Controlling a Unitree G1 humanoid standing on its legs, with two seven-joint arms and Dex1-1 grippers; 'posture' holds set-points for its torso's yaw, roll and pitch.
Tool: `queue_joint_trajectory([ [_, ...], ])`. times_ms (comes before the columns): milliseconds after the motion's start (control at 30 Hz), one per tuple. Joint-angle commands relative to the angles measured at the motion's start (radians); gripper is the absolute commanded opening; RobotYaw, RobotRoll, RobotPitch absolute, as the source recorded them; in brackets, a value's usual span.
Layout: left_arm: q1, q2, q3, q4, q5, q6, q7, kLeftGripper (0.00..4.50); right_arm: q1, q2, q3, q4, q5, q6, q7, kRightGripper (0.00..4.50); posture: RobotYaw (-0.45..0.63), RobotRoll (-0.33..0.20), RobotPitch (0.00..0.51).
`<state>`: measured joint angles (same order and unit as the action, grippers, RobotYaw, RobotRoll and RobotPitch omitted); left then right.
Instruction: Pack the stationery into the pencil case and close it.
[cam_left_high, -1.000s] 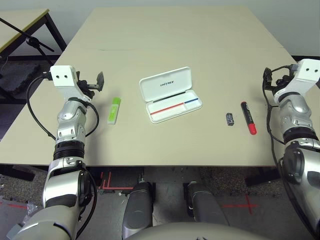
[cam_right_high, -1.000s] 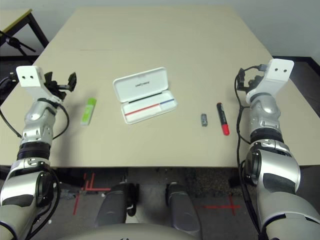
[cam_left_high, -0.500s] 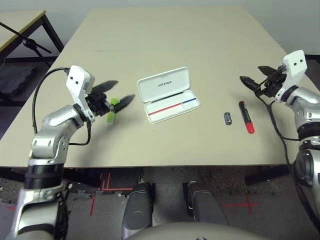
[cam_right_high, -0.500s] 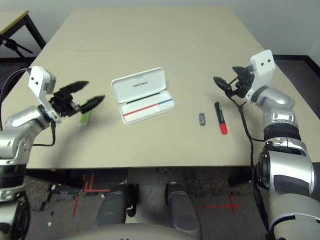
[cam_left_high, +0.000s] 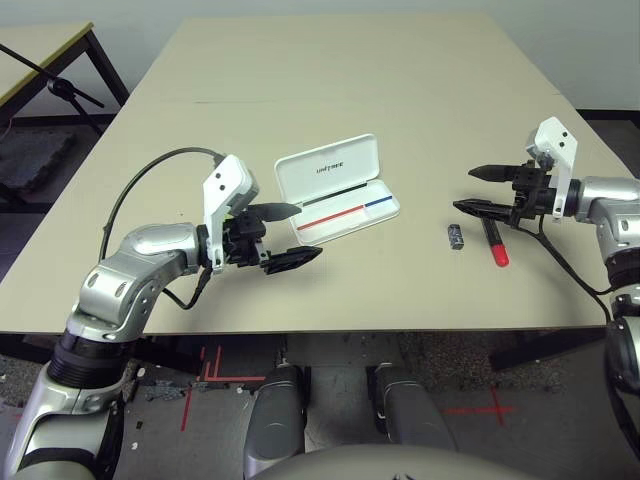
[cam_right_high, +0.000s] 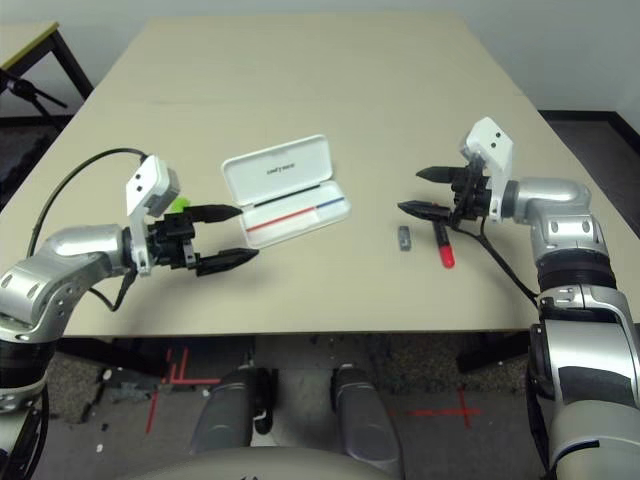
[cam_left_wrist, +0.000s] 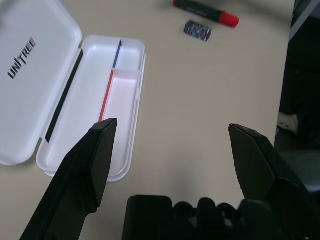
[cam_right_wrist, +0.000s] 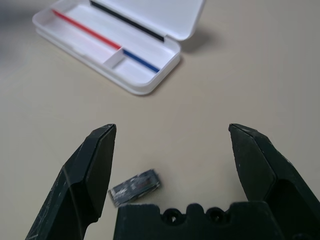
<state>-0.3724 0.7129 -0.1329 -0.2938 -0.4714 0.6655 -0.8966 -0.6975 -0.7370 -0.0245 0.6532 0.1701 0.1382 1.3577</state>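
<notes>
- The left pincer (cam_left_high: 283, 235) is held wide open and empty above the bench (cam_left_high: 350, 100), pointed inward, just left of the open pencil case (cam_left_high: 337, 188).
- The right pincer (cam_left_high: 482, 188) is spread wide, empty, over the grey block (cam_left_high: 456, 236) and red marker (cam_left_high: 494, 243).
- The green highlighter (cam_right_high: 180, 204) is mostly hidden behind the left arm.

Our left arm bends in from eight o'clock, forearm level, and our left gripper (cam_left_high: 283, 236) points toward three o'clock with its two black fingers spread wide. Our right arm reaches in from three o'clock, its wrist turned inward, and our right gripper (cam_left_high: 480, 189) points toward nine o'clock, fingers likewise parted.
</notes>
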Motion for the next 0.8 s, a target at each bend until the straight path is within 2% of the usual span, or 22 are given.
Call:
queue_joint_trajectory([
  [33,-0.027,0.011,-0.056,0.039,0.064,-0.007,-0.012,4.5,0.025,-0.008,0.019,-0.059,0.011,0.033,0.019,4.47,-0.02,0.0,0.095],
  [167,-0.073,0.0,-0.143,0.105,0.151,0.002,-0.005,4.5,0.032,-0.002,0.022,-0.08,0.014,0.039,0.008,4.47,-0.03,0.0,0.092],
  [400,-0.154,-0.056,-0.228,0.221,0.243,-0.023,-0.023,4.5,0.036,0.016,0.026,-0.079,0.008,0.023,-0.012,4.47,-0.03,0.0,0.089],
  [800,-0.222,-0.094,-0.283,0.309,0.315,-0.04,-0.086,4.5,0.044,0.042,0.031,-0.075,0.001,-0.003,-0.047,4.47,-0.03,0.0,0.094],
])
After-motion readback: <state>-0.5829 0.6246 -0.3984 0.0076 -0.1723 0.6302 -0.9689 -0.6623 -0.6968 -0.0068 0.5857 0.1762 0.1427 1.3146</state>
